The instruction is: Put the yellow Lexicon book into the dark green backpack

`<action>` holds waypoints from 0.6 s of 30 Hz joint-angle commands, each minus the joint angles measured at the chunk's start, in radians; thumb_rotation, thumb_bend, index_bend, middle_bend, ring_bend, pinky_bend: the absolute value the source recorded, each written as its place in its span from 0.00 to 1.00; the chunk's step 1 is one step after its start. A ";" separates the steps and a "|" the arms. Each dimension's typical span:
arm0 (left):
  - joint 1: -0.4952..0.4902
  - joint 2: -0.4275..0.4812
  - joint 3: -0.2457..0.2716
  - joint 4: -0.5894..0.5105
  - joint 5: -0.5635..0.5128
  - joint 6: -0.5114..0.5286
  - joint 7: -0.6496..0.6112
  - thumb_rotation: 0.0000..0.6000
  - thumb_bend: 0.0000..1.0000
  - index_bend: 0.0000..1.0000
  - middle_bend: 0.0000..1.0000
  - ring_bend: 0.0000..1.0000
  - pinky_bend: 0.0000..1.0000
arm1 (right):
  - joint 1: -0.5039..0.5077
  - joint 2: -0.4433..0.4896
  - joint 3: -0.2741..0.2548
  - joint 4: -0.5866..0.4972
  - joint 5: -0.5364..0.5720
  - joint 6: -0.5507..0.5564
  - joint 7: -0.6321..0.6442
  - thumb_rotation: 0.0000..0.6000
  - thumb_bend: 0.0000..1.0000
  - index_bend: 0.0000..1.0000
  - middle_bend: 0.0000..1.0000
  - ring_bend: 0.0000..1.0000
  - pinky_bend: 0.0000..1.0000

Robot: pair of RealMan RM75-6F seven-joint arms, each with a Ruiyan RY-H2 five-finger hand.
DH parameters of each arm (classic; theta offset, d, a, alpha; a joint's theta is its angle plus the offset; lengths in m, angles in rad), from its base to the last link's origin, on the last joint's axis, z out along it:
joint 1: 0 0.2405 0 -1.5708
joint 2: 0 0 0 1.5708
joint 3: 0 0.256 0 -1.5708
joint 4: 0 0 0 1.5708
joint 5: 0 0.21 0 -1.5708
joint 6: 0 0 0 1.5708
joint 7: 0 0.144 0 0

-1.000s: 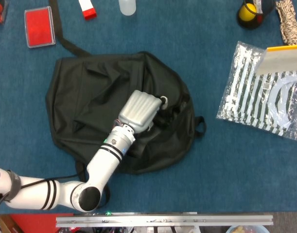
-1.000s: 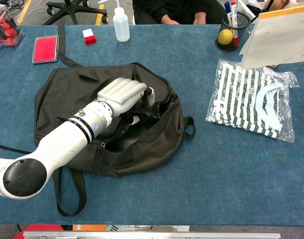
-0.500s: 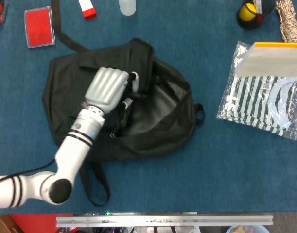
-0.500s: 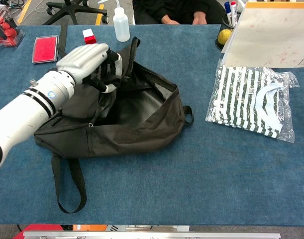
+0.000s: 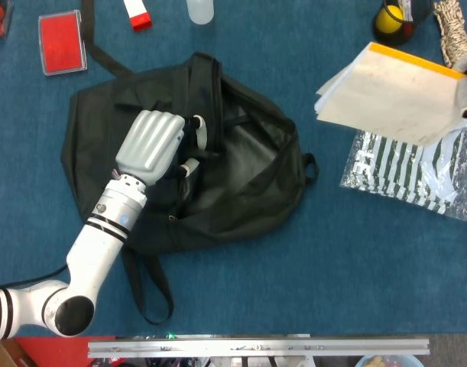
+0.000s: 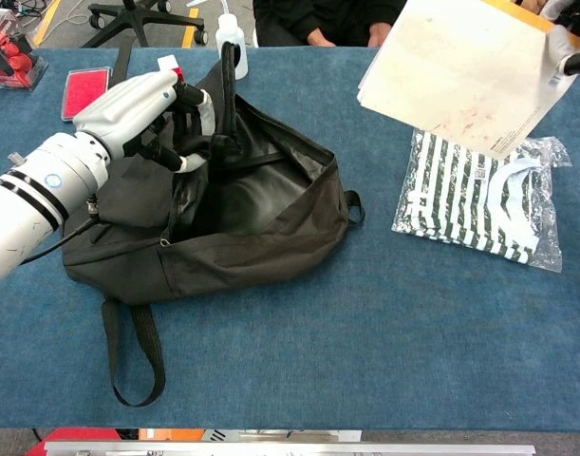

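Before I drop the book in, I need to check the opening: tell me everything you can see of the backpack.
The backpack is dark, soft fabric, lying on the blue table. Its mouth gapes toward the right, showing a smooth dark lining. The left hand grips the upper edge and lifts it. One strap loops toward the near table edge; another trails toward the far side.

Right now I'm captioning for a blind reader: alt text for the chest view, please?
The left hand holds the backpack open on a blue table, while the right hand holds the book above a striped plastic bag.
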 commanded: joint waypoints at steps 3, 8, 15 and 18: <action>0.001 -0.001 -0.005 -0.014 0.006 0.009 0.004 1.00 0.32 0.57 0.66 0.73 0.94 | 0.042 0.033 0.053 -0.134 0.225 -0.138 0.087 1.00 0.54 0.80 0.65 0.57 0.70; 0.003 0.005 -0.014 -0.029 0.005 0.020 0.012 1.00 0.32 0.57 0.65 0.72 0.92 | 0.103 0.074 0.086 -0.213 0.482 -0.255 0.129 1.00 0.54 0.80 0.65 0.58 0.71; 0.011 0.013 -0.014 -0.049 0.012 0.033 0.015 1.00 0.32 0.57 0.64 0.72 0.91 | 0.212 0.092 0.087 -0.236 0.782 -0.355 0.163 1.00 0.54 0.80 0.65 0.58 0.71; 0.014 0.015 -0.010 -0.058 0.021 0.037 0.017 1.00 0.32 0.56 0.64 0.72 0.91 | 0.262 0.080 0.089 -0.215 0.911 -0.397 0.193 1.00 0.54 0.80 0.65 0.58 0.71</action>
